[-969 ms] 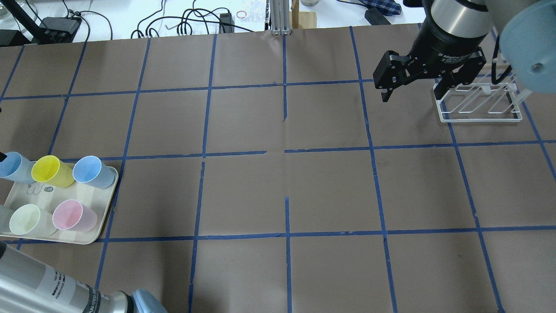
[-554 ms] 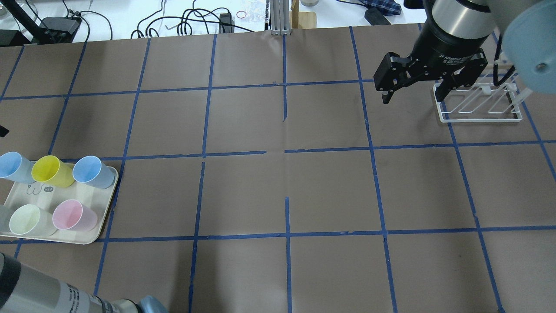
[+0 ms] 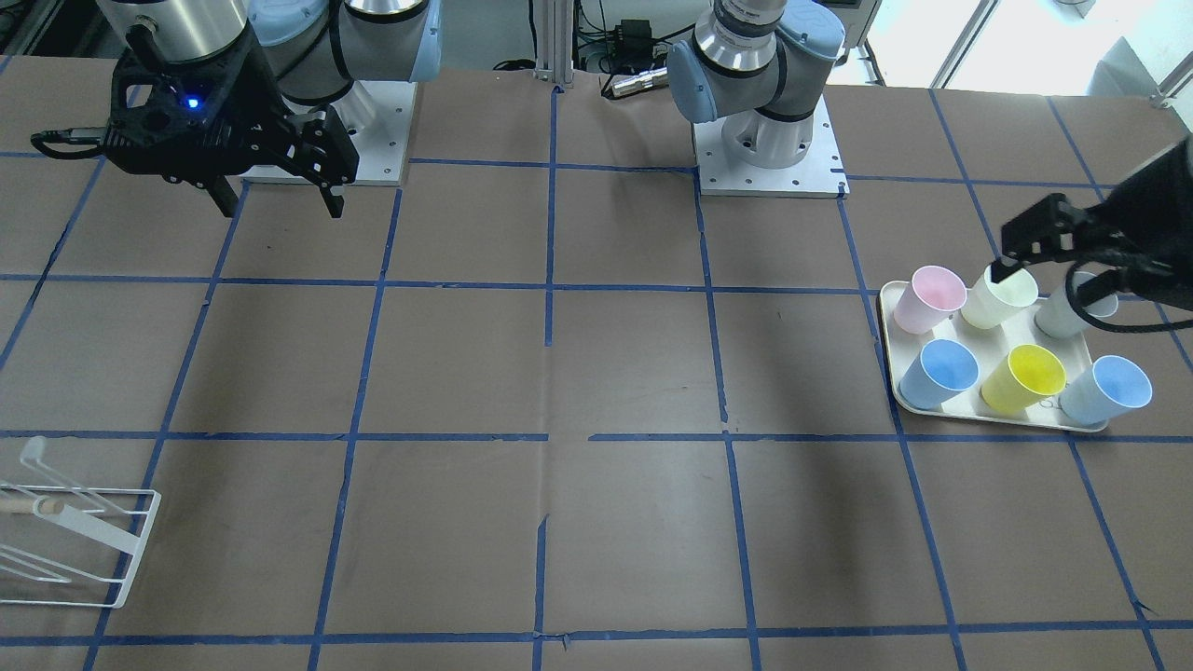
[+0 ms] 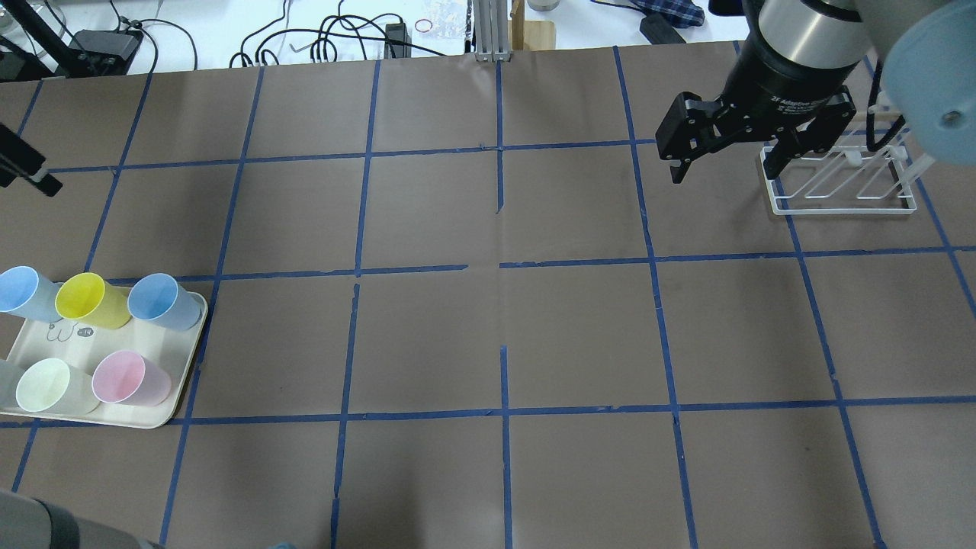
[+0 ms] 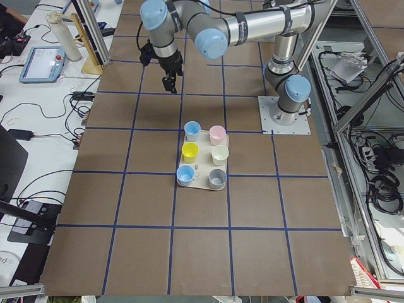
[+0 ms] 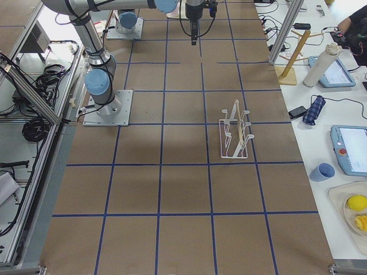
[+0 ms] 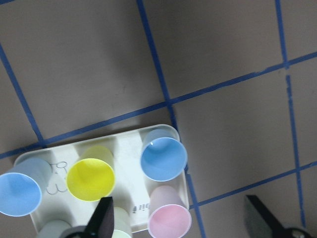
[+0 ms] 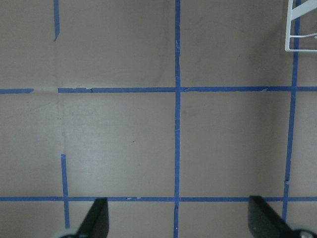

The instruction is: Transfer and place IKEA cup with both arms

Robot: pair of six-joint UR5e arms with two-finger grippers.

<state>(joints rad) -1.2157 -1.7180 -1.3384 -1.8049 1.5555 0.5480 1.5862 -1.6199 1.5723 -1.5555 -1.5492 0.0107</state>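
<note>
A: While the IKEA cup (image 3: 1106, 391) stands upright in a corner of the tray (image 3: 886, 347), beside the yellow cup (image 3: 1023, 377), does either claw hold it?

B: No. The left gripper (image 7: 177, 198) hangs above the tray, jaws wide, empty. The right gripper (image 4: 720, 174) is well apart, over the table's (image 4: 579, 328) other end, jaws also spread, holding nothing.

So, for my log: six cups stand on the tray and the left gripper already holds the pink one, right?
No: the left gripper holds nothing; its fingers are open above the tray, the pink cup untouched, as the left wrist view shows. The rest is right.
</note>
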